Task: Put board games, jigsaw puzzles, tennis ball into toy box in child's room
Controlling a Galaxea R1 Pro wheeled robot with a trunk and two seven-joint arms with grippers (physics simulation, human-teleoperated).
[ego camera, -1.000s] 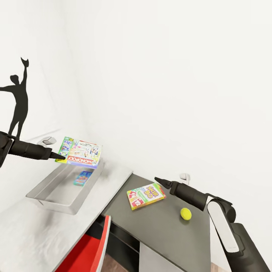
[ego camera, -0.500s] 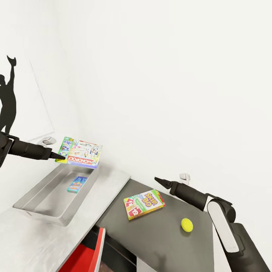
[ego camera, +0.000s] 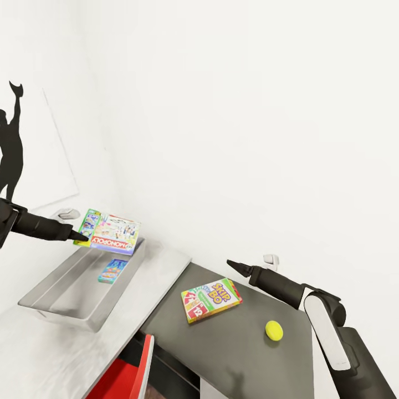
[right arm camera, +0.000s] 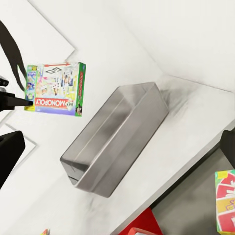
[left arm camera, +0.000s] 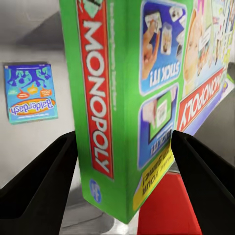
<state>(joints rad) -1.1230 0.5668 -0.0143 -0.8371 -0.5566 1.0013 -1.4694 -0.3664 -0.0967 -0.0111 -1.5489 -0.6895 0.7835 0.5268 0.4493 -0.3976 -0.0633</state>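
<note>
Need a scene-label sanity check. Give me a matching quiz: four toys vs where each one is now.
Things:
1. Monopoly
2. Balderdash
3. Skip-Bo
4. ball

Places:
A. lying inside the toy box
B. flat on the dark table, nearer the box
C. held above the box by the left gripper
D. on the dark table below the right gripper

Pairs: 1-C, 2-A, 3-B, 4-D
</note>
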